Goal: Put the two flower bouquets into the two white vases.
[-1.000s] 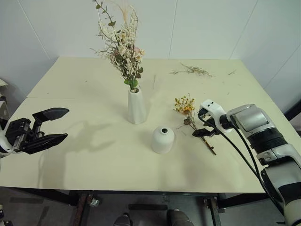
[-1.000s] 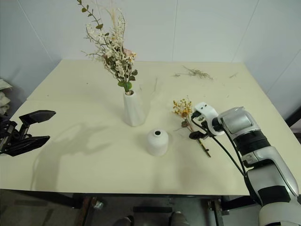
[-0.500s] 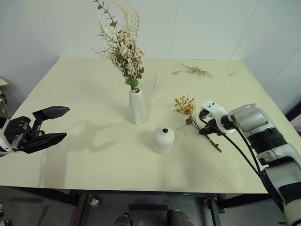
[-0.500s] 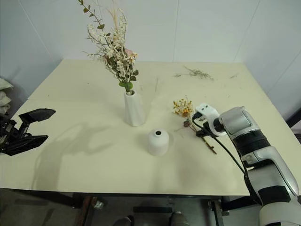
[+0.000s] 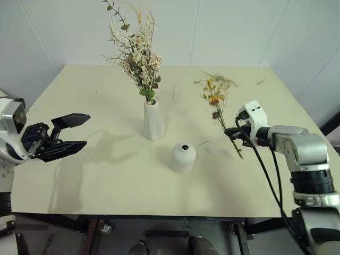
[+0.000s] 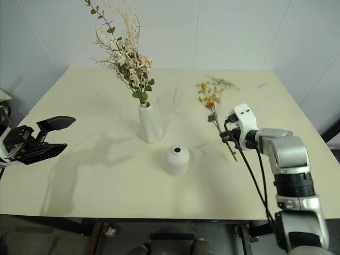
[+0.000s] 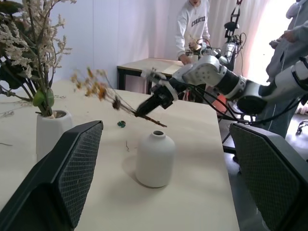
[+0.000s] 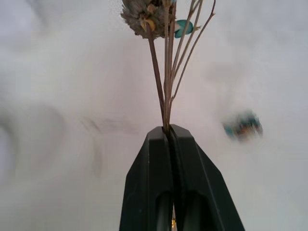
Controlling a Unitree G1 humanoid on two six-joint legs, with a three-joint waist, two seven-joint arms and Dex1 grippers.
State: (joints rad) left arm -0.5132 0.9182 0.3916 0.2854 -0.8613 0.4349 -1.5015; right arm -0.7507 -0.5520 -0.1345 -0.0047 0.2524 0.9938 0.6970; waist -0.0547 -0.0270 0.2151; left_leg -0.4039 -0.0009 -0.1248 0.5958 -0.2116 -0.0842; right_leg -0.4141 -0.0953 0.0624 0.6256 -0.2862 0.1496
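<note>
The right gripper (image 5: 232, 134) has clamped the yellow-orange bouquet (image 5: 215, 98) and lifted it off the table (image 5: 106, 175) — left gripper (image 5: 74, 133) gapes wide.

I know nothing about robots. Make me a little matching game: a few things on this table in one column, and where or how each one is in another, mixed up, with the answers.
Things:
1. Tall vase
2. Short vase
3. Yellow bouquet
4. Left tool

States:
A. Open, holding nothing
B. Mouth bare
C. Holds the pink and cream bouquet
D. Pinched by its stems in the shut right tool, off the table

Pairs: 1-C, 2-B, 3-D, 4-A
</note>
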